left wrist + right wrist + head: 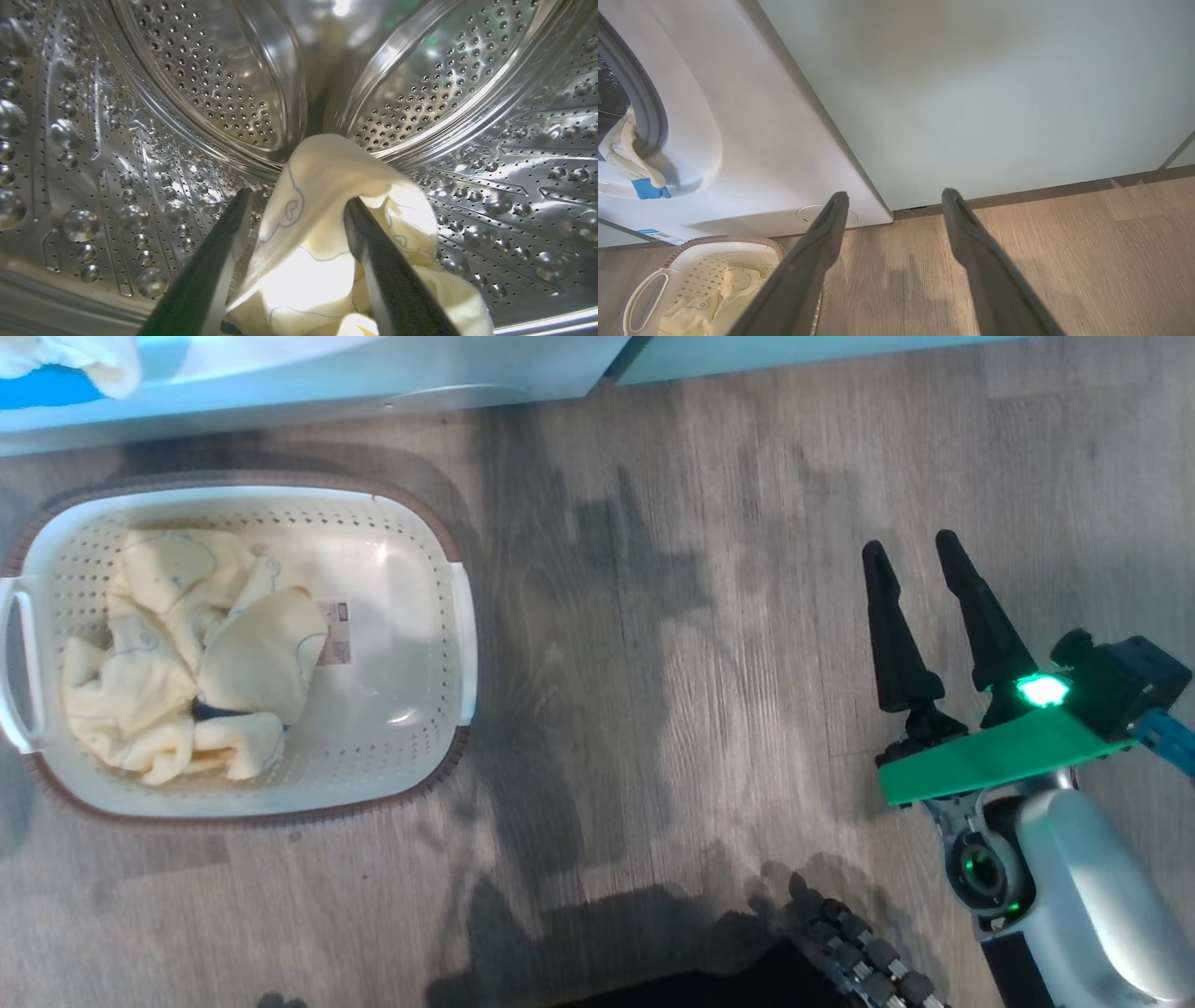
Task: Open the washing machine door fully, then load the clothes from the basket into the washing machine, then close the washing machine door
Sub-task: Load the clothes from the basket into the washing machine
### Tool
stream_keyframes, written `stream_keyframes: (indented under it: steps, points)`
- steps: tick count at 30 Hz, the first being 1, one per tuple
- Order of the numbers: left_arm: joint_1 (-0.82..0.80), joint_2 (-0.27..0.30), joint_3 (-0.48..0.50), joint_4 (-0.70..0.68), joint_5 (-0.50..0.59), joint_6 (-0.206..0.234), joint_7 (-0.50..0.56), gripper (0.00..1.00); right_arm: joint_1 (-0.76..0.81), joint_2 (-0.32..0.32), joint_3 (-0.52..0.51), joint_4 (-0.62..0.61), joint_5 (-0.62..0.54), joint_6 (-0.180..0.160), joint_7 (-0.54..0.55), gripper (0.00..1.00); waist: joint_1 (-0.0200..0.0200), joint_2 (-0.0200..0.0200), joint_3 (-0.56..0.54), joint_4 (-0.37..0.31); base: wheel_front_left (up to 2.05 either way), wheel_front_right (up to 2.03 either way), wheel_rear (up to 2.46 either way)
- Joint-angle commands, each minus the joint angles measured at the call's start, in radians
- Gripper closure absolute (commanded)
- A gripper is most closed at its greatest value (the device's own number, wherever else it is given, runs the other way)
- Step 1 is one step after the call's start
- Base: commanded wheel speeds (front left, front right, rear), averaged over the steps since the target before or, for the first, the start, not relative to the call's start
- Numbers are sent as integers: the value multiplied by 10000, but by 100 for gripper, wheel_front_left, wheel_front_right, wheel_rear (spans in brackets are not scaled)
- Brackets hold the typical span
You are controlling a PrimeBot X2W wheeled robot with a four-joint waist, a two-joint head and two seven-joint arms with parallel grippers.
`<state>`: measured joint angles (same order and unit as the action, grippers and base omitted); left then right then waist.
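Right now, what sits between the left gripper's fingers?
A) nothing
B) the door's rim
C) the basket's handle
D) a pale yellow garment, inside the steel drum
D: the left wrist view shows the left gripper with its fingers spread apart, a pale yellow garment between them and the perforated steel drum around.

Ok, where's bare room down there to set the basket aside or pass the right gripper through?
Bare floor runs between the basket and the right gripper, up to the washing machine's base. The basket's right half is bare too; the clothes crowd its left half. Tight spot: the drum mouth, where a garment hangs over the rim.
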<state>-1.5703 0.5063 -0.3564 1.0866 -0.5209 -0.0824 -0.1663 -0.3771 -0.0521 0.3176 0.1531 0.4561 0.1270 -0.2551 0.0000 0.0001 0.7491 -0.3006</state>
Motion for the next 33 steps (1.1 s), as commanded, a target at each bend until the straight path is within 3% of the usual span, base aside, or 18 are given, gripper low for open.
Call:
stream_keyframes:
  steps: [1, 10, 20, 26, 33]
  points:
    - [-72, 322, 129, -167, -124, -28, -36, 0, 26, 18, 55, -193, -82, 37, -66, 0, 0, -1, -52, 61, 0, 0, 0]
    - [736, -214, 175, 74, -509, -95, -273, 0, 150, 18, -174, -115, -310, 37, -66, 0, 0, -1, -608, 461, 0, 0, 0]
    - [2350, -675, 166, -564, -794, -58, -668, 0, 451, -100, -575, -73, -524, 37, -66, 0, 0, -1, -1324, 1028, 0, 0, 0]
    - [4109, -802, 150, -2043, -652, 531, -896, 0, 712, -213, -799, -47, -646, 37, -66, 0, 0, -1, -1812, 1420, 0, 0, 0]
    - [6776, -866, 435, -5038, -723, 1497, -942, 0, 1080, -366, -1084, -87, -780, 37, -26, 0, 0, -1, -2309, 1879, 0, 0, 0]
